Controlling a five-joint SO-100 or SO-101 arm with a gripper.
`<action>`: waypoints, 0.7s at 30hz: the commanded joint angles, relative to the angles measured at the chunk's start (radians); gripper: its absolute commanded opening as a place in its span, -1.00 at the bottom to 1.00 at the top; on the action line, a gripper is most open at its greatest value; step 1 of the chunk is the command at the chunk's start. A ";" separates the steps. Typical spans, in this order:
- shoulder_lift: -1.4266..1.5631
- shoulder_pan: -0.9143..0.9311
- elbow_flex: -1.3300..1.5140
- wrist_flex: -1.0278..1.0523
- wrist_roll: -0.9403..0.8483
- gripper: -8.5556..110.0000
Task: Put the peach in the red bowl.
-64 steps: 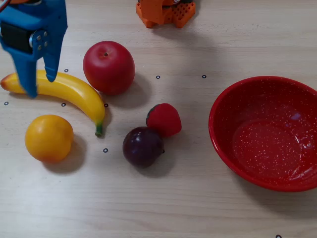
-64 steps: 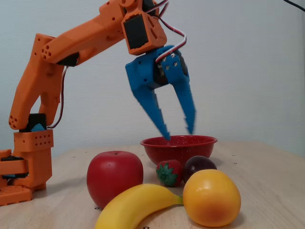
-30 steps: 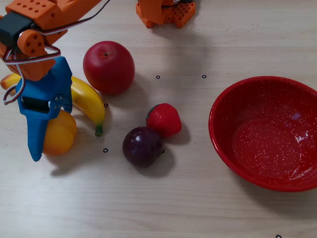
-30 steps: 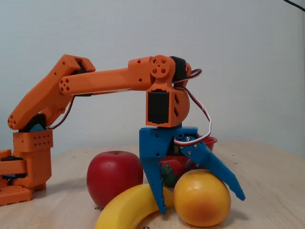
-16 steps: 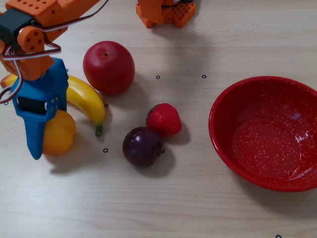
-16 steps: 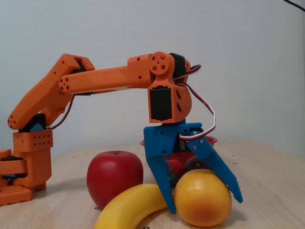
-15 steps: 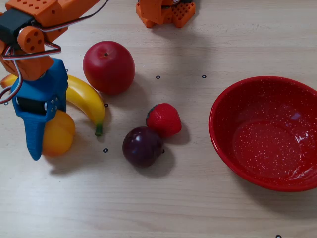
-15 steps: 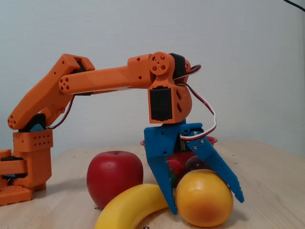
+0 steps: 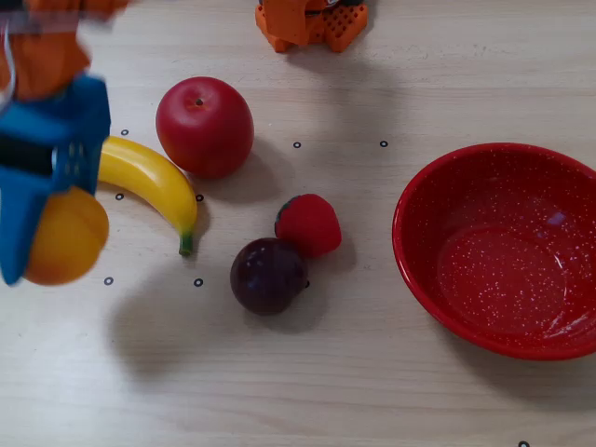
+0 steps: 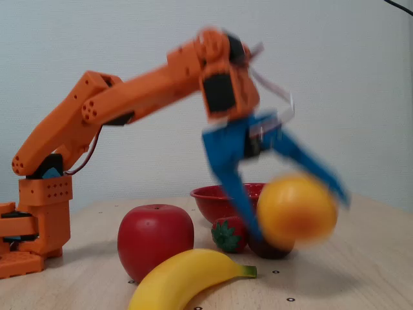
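The yellow-orange peach [image 9: 67, 238] is held between the blue fingers of my gripper [image 9: 47, 244] at the left edge of the overhead view. In the fixed view the peach [image 10: 297, 210] hangs above the table in the gripper [image 10: 298, 216], blurred by motion. The red speckled bowl [image 9: 406, 244] stands empty at the right of the overhead view, far from the peach. In the fixed view the bowl [image 10: 210, 197] shows behind the gripper.
A red apple [image 9: 205, 126], a banana [image 9: 154, 182], a red strawberry [image 9: 309, 223] and a dark purple plum [image 9: 268, 275] lie between the peach and the bowl. The orange arm base [image 9: 312, 23] is at the table's far edge.
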 commanded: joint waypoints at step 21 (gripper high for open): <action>0.443 0.940 0.009 0.137 -0.330 -0.85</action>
